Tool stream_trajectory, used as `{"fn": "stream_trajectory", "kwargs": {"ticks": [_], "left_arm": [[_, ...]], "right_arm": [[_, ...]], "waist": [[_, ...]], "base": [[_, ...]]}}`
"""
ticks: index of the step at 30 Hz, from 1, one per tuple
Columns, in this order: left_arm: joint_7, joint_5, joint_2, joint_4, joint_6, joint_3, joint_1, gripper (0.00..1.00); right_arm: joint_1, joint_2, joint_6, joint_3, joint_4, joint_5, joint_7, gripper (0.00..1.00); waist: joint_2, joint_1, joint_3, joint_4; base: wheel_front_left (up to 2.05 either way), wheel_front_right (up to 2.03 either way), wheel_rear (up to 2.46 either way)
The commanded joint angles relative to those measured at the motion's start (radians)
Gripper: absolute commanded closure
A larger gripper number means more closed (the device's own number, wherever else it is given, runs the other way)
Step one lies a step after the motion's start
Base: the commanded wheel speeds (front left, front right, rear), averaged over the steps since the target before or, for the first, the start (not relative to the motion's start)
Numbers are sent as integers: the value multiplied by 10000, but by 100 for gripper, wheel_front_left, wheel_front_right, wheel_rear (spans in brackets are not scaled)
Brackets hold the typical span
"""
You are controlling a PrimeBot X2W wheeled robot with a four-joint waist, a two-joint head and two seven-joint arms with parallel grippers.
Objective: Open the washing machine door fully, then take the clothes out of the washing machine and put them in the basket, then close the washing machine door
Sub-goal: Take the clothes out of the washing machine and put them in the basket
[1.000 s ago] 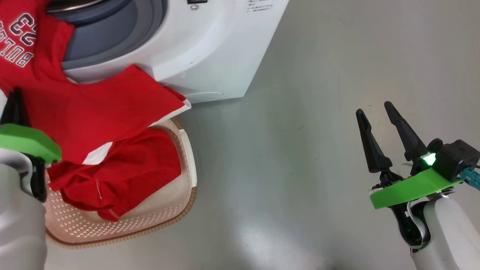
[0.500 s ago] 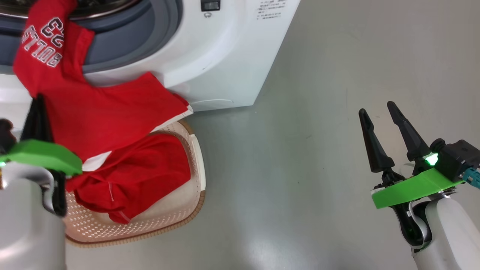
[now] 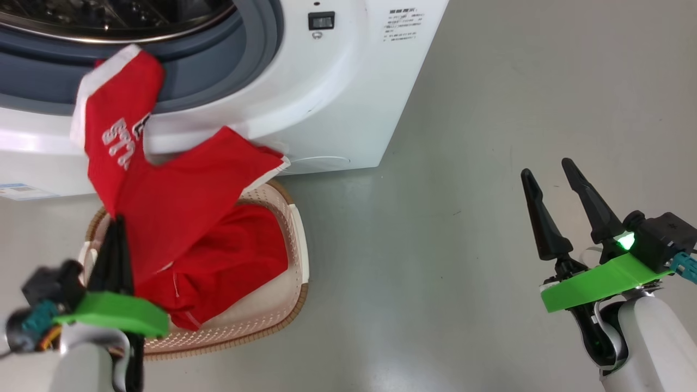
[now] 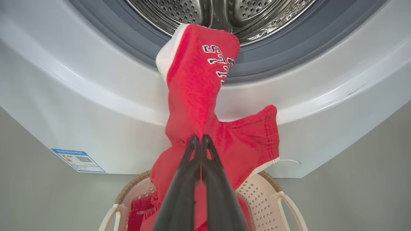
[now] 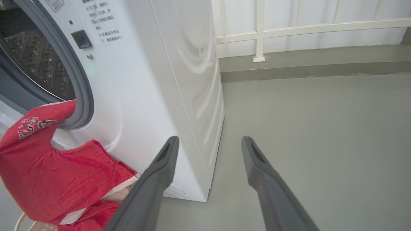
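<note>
1. My left claw [image 4: 199, 138]: fingers pressed together, clenched on a fold of a red garment [image 3: 163, 201], above the basket.
2. My right claw [image 3: 546, 169]: fingers spread, released, nothing between them, over bare grey floor [image 3: 463, 109], well apart from the laundry.
3. The basket [image 3: 298, 239]: cream, perforated, brown rim, standing on the floor just before the machine's front. I count a second red garment [image 3: 234, 261] crumpled inside.
4. The held garment: stretched from my claw up to the machine's mouth, its white-edged, lettered end lying over the grey gasket [image 3: 261, 49].
5. The washing machine [image 3: 348, 81]: white, steel drum [image 4: 179, 9] in sight, blue sticker [image 4: 78, 159] low on its front.
6. Farthest: a white railing [image 5: 305, 25].
</note>
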Motion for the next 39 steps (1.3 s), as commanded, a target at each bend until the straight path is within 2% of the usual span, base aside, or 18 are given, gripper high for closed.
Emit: {"fn": "stream_trajectory", "kwargs": {"ticks": [1,10,22,29,39], "left_arm": [[-82,79,183,-320,-30,194,392,100],[-82,174,-140,489,-22,153,1313,100],[-82,380,-121,2268,-25,149,917,100],[-82,529,-197,3244,-27,-99,-17,100],[-82,869,-160,5335,-29,-869,-2007,100]], "right_arm": [[267,-138,16,189,-229,-95,-118,0],[240,-161,16,301,-215,-70,-118,0],[165,-156,16,323,-219,-49,-118,0],[94,-115,16,264,-283,-65,-118,0],[-302,-16,16,377,-309,-33,-118,0]], "waist": [[-1,0,4,6],[-1,0,6,-40],[-1,0,158,-220],[-1,0,430,-235],[-1,0,960,-480]], "base": [[0,0,0],[0,0,0],[0,0,0],[0,0,0],[0,0,0]]}}
